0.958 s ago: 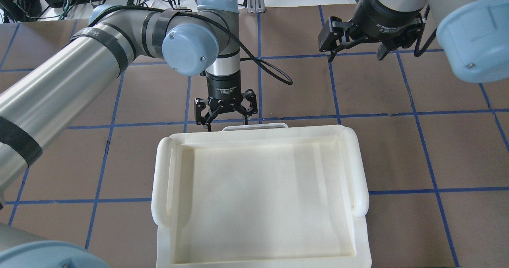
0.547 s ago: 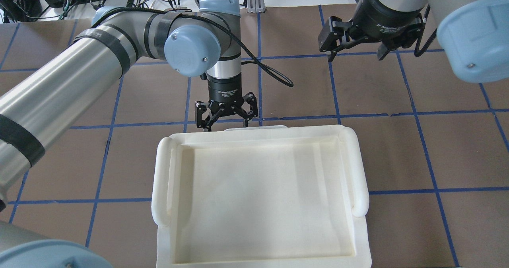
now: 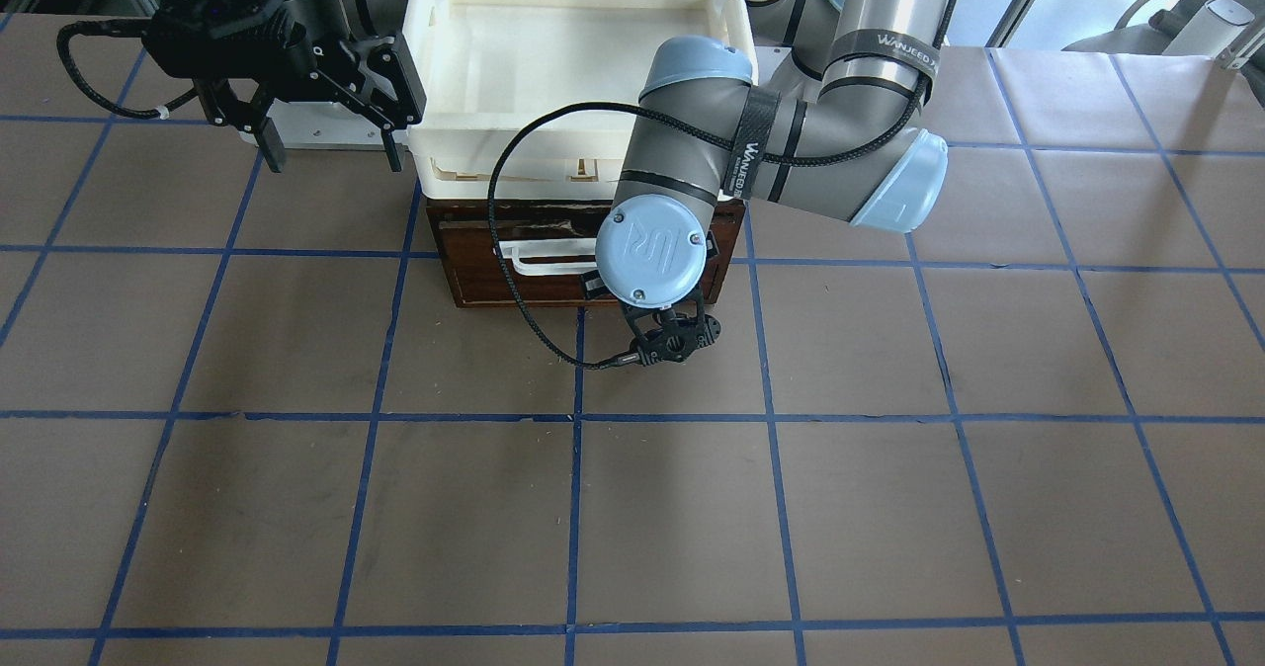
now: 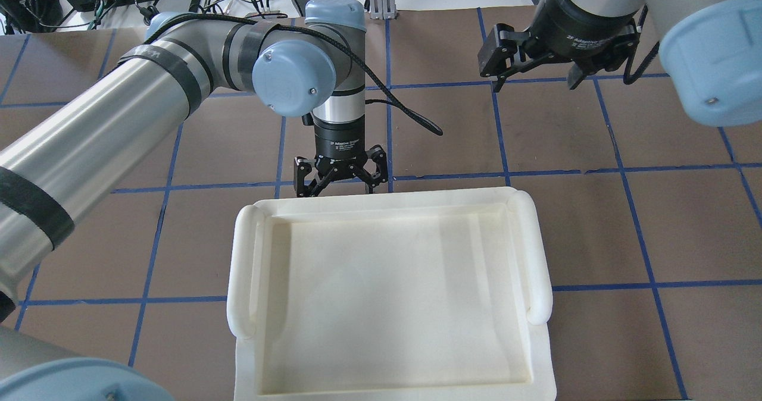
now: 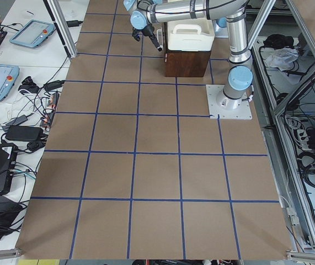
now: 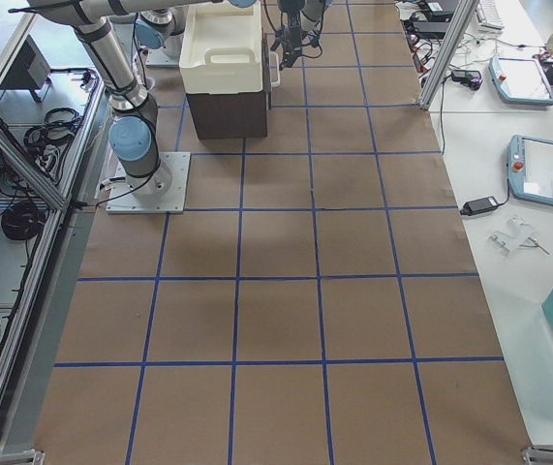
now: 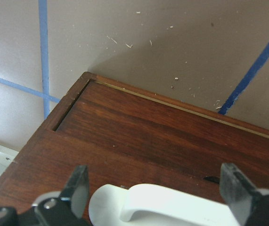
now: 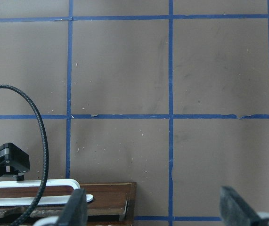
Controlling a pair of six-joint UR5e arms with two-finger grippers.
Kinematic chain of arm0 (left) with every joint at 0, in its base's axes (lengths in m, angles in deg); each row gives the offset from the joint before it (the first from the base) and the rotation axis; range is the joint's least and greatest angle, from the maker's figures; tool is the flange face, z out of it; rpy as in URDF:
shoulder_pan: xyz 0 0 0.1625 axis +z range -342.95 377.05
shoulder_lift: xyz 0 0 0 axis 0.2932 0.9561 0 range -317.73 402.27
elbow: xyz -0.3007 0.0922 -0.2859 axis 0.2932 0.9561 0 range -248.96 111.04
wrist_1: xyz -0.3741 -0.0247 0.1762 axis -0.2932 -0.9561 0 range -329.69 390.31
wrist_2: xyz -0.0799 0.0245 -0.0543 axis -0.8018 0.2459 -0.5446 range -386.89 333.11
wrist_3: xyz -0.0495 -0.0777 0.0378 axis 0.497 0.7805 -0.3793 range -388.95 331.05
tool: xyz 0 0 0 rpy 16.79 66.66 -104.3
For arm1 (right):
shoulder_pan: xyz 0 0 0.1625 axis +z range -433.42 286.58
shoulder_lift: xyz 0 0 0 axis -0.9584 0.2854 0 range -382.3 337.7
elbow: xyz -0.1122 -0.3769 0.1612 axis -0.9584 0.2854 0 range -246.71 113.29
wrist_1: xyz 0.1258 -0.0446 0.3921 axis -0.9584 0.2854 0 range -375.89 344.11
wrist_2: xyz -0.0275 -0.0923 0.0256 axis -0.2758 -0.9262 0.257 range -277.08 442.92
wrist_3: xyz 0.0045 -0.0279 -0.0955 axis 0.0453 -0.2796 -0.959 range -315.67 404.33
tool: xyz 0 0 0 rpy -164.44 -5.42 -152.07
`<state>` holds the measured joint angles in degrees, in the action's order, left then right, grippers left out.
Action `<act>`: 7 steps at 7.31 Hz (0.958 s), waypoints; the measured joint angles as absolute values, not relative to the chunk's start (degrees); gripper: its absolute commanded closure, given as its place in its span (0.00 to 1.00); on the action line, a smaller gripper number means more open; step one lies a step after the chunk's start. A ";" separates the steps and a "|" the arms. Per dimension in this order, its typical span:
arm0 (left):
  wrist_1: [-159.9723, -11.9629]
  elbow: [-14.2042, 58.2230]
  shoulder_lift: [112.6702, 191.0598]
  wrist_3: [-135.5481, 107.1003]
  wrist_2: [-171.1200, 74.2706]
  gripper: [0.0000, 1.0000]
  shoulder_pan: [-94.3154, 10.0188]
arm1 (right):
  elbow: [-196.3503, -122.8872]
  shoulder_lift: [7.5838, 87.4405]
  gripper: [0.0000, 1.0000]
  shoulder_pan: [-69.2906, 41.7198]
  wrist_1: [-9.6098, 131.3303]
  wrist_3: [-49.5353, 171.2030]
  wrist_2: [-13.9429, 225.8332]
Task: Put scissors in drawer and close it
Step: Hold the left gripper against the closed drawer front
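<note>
The drawer (image 7: 139, 136) is dark red-brown grained wood with a white handle (image 7: 172, 207). The tray (image 4: 387, 207) is cream-white, and the brown table (image 3: 672, 518) carries a blue line grid.

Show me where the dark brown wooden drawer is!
In the front-facing view, the dark brown wooden drawer sits top-middle, under the cream-white plastic tray, with the left gripper at its white bar handle.

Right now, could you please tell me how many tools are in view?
2. The left tool is open at the white handle of the drawer, just beyond the tray; the right tool hovers open over the table farther right.
</note>
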<state>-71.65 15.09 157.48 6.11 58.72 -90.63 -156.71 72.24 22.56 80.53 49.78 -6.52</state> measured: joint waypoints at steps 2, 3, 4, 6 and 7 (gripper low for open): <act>-72.03 15.14 157.46 6.11 58.73 0.00 -91.15 | -156.75 72.27 0.00 22.57 80.47 49.78 -6.75; -72.35 15.15 157.34 6.14 58.79 0.00 -91.32 | -156.75 72.30 0.00 22.58 80.45 49.78 -6.79; -72.66 15.15 157.18 6.15 58.85 0.00 -91.37 | -156.78 72.33 0.00 22.58 80.42 49.78 -6.81; -72.98 15.14 156.97 6.16 58.91 0.00 -91.40 | -156.80 72.36 0.00 22.56 80.37 49.78 -6.81; -73.00 15.10 156.91 6.08 58.97 0.00 -91.41 | -156.80 72.36 0.00 22.56 80.36 49.78 -6.81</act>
